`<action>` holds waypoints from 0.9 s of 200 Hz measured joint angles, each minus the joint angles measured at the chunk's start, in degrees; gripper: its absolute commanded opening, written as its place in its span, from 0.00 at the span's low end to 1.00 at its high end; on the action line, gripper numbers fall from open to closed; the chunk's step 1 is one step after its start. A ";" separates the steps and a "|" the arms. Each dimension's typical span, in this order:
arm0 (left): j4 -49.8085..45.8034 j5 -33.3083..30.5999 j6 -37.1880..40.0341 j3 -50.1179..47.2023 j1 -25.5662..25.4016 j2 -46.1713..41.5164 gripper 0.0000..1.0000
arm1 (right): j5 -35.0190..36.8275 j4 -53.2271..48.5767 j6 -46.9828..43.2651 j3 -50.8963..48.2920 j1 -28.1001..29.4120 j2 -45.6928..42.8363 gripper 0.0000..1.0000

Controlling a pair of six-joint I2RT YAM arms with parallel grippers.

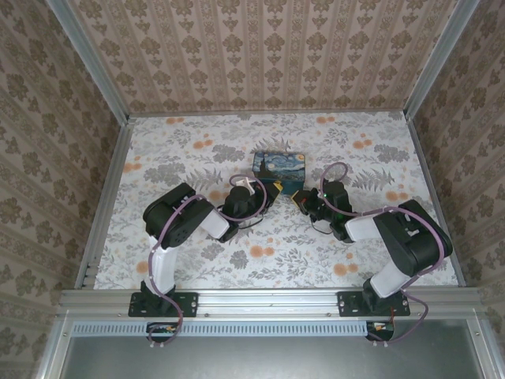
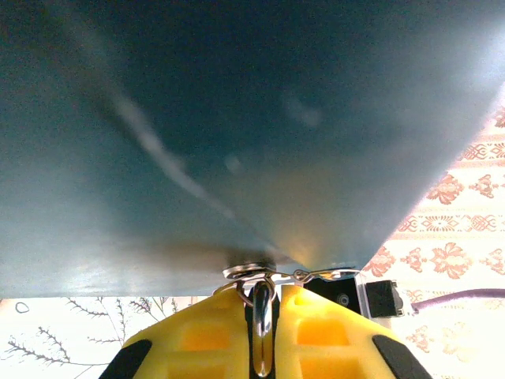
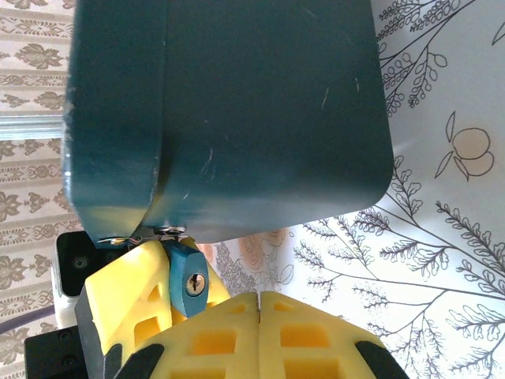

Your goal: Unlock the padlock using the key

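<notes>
Now the left end effector (image 2: 263, 304) clamps the padlock (image 3: 188, 278) hanging off the box (image 3: 260, 118), keyhole facing the right end effector (image 3: 259, 298), pinched shut; whether it holds the key, cannot tell. Line up squarely, creep in.

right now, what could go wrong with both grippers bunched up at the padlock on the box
The right gripper is shut beside the padlock, and I can't tell whether it carries the key; advancing could just knock the padlock aside. The left gripper pinches the padlock right next to it, so the two may collide. The padlock hangs from the tin box, so a tug could drag the box.
</notes>
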 measured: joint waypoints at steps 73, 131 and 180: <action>0.00 -0.02 0.00 0.00 0.00 0.04 0.00 | 0.00 -1.75 -1.07 1.84 -0.26 -0.79 0.00; 0.02 0.00 0.02 0.00 0.00 0.09 0.00 | 0.00 -3.28 -1.33 2.75 -0.48 -1.64 0.00; 0.02 0.00 0.00 0.00 0.00 0.09 0.00 | 0.00 -3.72 -1.44 3.04 -0.57 -1.66 0.00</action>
